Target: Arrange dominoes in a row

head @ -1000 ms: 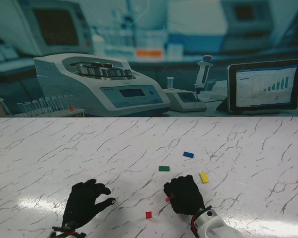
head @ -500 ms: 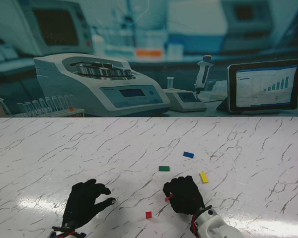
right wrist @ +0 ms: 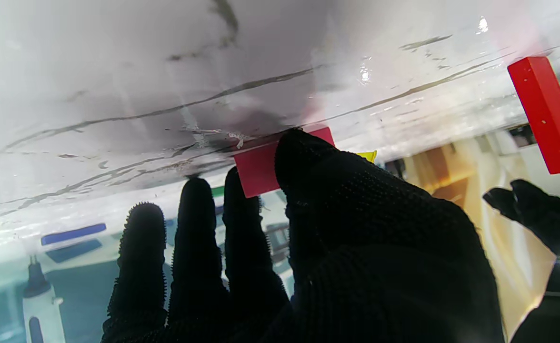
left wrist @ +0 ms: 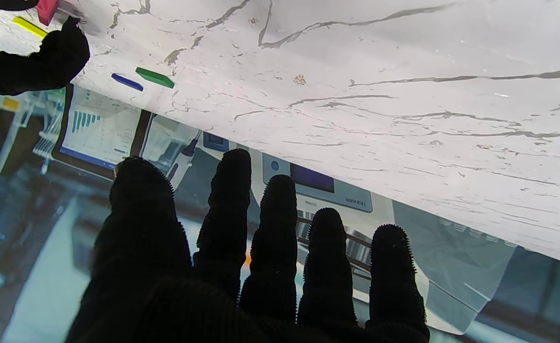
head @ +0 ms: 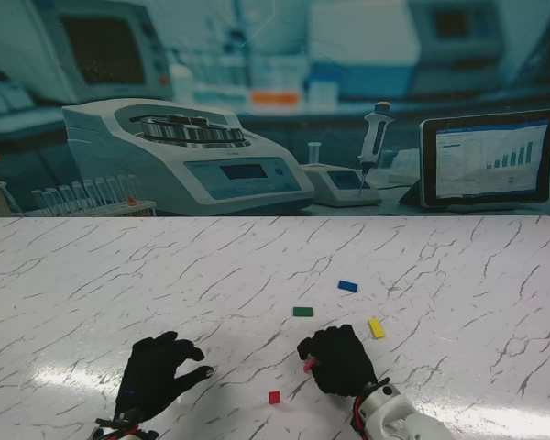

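My right hand [head: 337,359] is shut on a pink-red domino [head: 309,365], pinched between thumb and fingers [right wrist: 261,166] and touching the table. A red domino [head: 274,397] stands upright just left of it and nearer to me; it also shows in the right wrist view [right wrist: 546,114]. Lying flat farther out are a green domino [head: 302,312], a blue domino [head: 347,286] and a yellow domino [head: 376,327]. My left hand [head: 156,376] rests open at the near left with fingers spread [left wrist: 261,267], holding nothing. The left wrist view shows the green domino [left wrist: 155,77] and the blue domino [left wrist: 126,82].
White marble table [head: 165,275]. Behind its far edge stand a centrifuge [head: 183,156], a small device with a pipette [head: 371,147] and a tablet [head: 490,160]. A test-tube rack [head: 82,197] sits at the far left edge.
My right hand has crept slightly left with the pink-red domino. The left hand and the other dominoes have not moved.
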`<action>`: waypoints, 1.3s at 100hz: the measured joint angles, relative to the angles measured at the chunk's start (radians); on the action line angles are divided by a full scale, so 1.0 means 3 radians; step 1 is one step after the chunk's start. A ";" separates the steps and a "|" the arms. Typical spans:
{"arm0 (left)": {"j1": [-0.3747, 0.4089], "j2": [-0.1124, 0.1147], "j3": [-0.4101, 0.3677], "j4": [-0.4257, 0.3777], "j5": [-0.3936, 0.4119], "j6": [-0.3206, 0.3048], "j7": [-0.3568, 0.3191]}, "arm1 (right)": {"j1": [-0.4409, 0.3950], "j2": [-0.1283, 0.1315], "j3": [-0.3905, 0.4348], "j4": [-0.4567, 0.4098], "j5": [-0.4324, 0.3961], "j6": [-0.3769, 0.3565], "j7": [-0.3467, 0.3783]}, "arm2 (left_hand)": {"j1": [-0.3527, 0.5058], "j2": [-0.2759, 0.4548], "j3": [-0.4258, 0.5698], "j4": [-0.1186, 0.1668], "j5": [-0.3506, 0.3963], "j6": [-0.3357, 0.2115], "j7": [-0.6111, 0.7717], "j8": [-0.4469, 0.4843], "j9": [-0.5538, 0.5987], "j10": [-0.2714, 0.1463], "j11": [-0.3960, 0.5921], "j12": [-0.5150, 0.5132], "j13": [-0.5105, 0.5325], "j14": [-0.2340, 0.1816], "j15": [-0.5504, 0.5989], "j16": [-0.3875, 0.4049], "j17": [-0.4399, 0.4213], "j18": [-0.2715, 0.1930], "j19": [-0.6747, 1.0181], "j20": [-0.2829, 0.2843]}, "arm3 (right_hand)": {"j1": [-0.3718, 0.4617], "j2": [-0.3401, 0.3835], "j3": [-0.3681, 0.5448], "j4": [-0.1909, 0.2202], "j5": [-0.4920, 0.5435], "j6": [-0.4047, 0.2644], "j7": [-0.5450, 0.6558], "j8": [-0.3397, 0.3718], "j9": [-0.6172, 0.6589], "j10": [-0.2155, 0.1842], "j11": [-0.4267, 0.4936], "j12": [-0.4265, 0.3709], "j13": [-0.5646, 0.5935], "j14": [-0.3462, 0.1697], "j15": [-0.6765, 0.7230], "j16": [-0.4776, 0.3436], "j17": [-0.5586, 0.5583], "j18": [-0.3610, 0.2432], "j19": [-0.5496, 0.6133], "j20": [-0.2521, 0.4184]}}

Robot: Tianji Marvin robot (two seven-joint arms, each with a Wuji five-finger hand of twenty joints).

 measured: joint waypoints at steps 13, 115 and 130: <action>0.0001 0.0000 -0.0002 0.0000 -0.0001 -0.0002 0.0000 | 0.0004 0.0011 -0.0005 -0.0014 -0.0022 0.0006 0.0028 | -0.0045 0.0000 -0.0006 0.0000 0.0000 0.0000 0.0001 0.0000 0.0000 0.0000 0.0000 0.0001 0.0000 0.0000 0.0000 0.0000 0.0000 0.0000 0.0000 0.0000 | -0.0001 0.0002 0.0013 0.0006 0.0100 -0.0015 0.0046 -0.0078 0.0000 0.0001 -0.0029 -0.0037 0.0000 0.0000 -0.0035 0.0000 -0.0011 0.0000 -0.0070 -0.0001; 0.0002 -0.0001 -0.0003 0.0008 -0.0026 -0.0008 0.0002 | 0.0049 0.0019 -0.0110 0.0029 -0.0179 0.0135 -0.0153 | -0.0135 0.0000 -0.0007 0.0000 0.0000 0.0000 0.0009 0.0001 0.0000 0.0013 0.0000 0.0018 0.0000 0.0000 0.0000 0.0000 0.0000 0.0000 0.0000 0.0000 | -0.0338 -0.0151 0.0144 0.0158 0.0394 -0.0421 0.0537 -0.0088 -0.0303 0.0049 -0.0305 -0.0290 -0.0120 0.0070 -0.0196 -0.0040 -0.0282 0.0000 -0.0247 0.0067; 0.0001 -0.0001 -0.0002 0.0008 -0.0026 -0.0008 0.0001 | 0.0010 0.0017 -0.0086 -0.0007 -0.0198 0.0145 -0.0183 | -0.0135 0.0000 -0.0007 0.0000 0.0000 0.0000 0.0002 0.0001 0.0000 0.0019 0.0000 0.0018 0.0000 0.0000 0.0000 0.0000 0.0000 0.0000 0.0000 0.0000 | -0.0351 -0.0259 0.0097 0.0158 0.0482 -0.0429 0.0537 -0.0088 -0.0421 0.0077 -0.0366 -0.0326 -0.0237 0.0082 -0.0204 -0.0042 -0.0320 0.0000 -0.0247 0.0068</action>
